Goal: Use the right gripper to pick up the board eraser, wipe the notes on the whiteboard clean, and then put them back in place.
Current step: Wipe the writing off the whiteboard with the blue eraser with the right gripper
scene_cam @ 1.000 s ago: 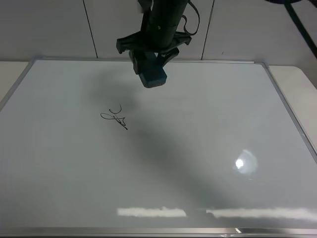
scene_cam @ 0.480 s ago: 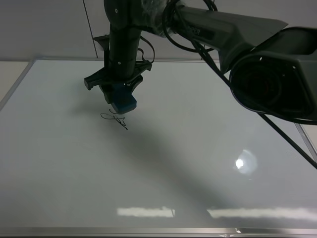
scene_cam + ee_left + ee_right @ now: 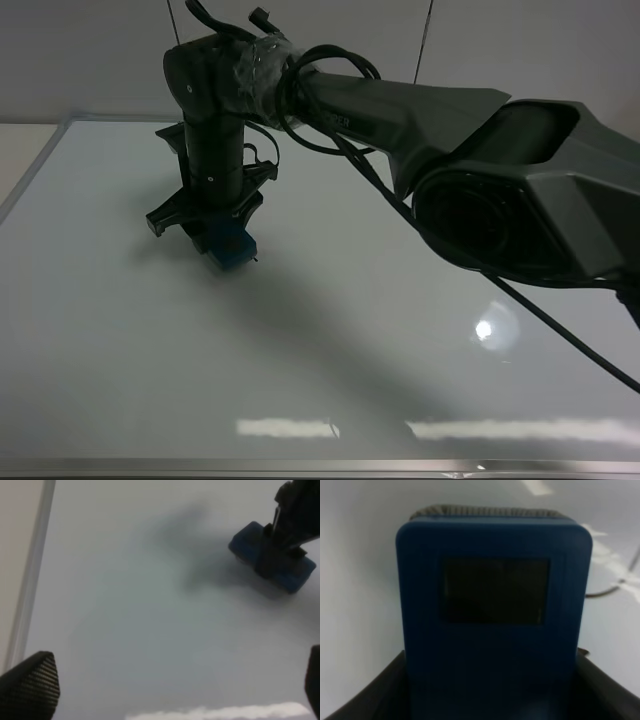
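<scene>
**Right end effector** [image 3: 224, 236]: black two-fingered claw on a dark, cable-wrapped arm that reaches across to the left half of the board. Clamped narrow on the board eraser, pointing down at the board surface.

**Board eraser** [image 3: 234, 252]: blue rounded block with a dark rectangular patch on its back [image 3: 494, 590]. Gripped between the fingers of the right end effector and directly below it. Its lower face is at the board surface; actual contact cannot be confirmed.

**Notes** [image 3: 607, 590]: mostly hidden beneath the eraser. One thin black stroke shows just beside the held block.

**Whiteboard** [image 3: 150, 350]: glossy white, with a thin silver frame [image 3: 31, 580]. It lies flat under both end effectors and carries light reflections along its near edge.

**Left end effector** [image 3: 172, 690]: two dark textured fingertips [image 3: 31, 686] at opposite edges of its wrist view. Spread wide and holding nothing, it hangs over bare board, well apart from the eraser [image 3: 246, 545].

**Counter** [image 3: 15, 540]: pale surface outside the frame, on the far side of it from the left end effector.
</scene>
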Robot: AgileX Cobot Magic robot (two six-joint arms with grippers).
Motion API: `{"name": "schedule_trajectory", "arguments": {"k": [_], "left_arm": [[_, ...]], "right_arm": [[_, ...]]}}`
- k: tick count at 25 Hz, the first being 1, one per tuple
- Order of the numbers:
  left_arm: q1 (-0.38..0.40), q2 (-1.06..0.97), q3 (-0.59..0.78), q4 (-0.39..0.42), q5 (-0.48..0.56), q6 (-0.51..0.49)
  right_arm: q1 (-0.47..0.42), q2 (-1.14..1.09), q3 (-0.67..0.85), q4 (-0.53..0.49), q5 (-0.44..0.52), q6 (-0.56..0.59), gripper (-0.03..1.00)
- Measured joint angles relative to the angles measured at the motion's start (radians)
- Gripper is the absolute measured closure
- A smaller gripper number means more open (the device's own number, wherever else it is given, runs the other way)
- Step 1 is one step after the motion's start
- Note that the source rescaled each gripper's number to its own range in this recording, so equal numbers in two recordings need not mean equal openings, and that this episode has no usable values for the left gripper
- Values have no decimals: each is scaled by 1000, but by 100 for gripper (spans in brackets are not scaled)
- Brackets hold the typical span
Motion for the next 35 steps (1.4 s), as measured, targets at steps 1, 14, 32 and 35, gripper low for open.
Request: {"name": "schedule_trajectory", "arguments": {"k": [1,14,32,35], "left_arm": [[0,0,0,0,0,0],[0,0,0,0,0,0],[0,0,0,0,0,0],[0,0,0,0,0,0]], "right_arm": [[6,3,0,-8,-4,6,97],[27,42,-3,-61,-24,68,97],[-54,50,-10,-75,15,98,97],[-94,50,-11,-63,16,98,97]]}}
